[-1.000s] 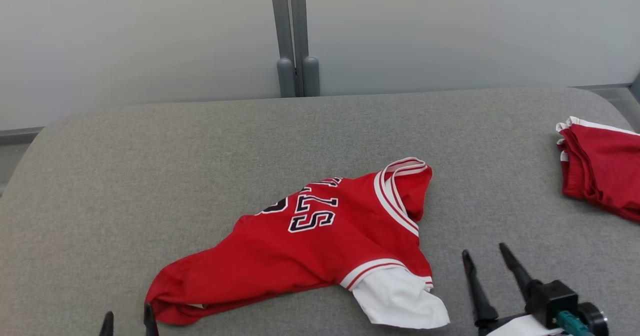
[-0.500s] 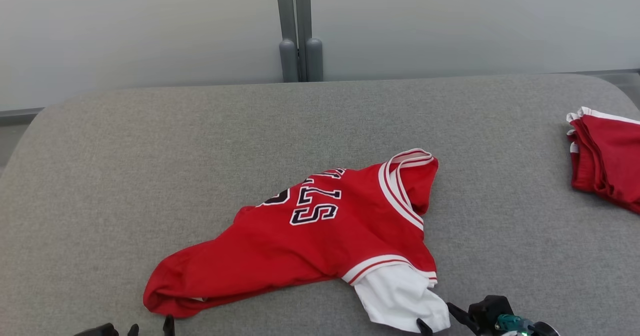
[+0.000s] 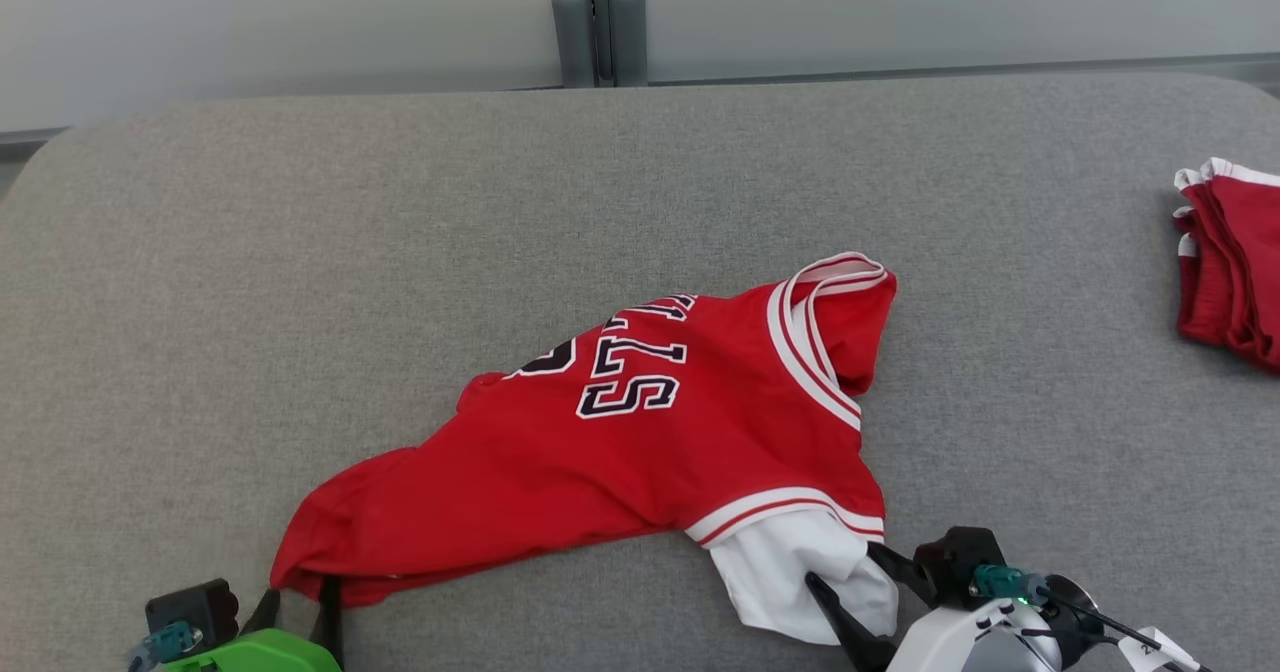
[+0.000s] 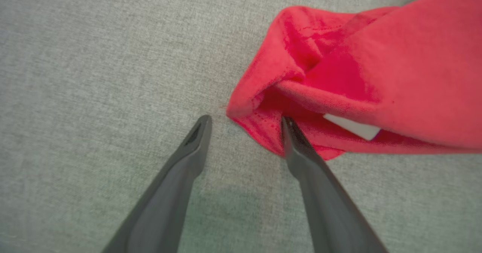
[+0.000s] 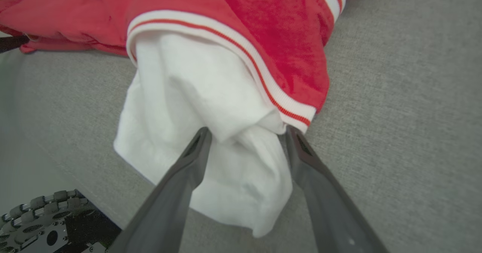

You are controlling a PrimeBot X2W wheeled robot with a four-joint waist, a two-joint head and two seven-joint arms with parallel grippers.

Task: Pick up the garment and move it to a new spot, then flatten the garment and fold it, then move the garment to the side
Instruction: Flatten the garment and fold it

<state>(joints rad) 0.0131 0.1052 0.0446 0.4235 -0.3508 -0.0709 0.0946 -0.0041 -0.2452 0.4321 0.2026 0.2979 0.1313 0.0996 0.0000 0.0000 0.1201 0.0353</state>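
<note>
the garment (image 3: 640, 432), a red jersey, lies crumpled on the grey tabletop (image 3: 300, 252), near its front edge. the left hand (image 4: 245, 120) is open at the red corner (image 4: 256, 106), one finger touching cloth. the right hand (image 5: 248, 130) is open around the white sleeve (image 5: 196, 113).

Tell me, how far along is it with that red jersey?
Nothing looks done yet: the jersey lies crumpled on the grey surface. In hand: the left pincer is open at its red hem, the right pincer open around the white sleeve. Remaining: lifting, moving, flattening, folding, setting aside.
</note>
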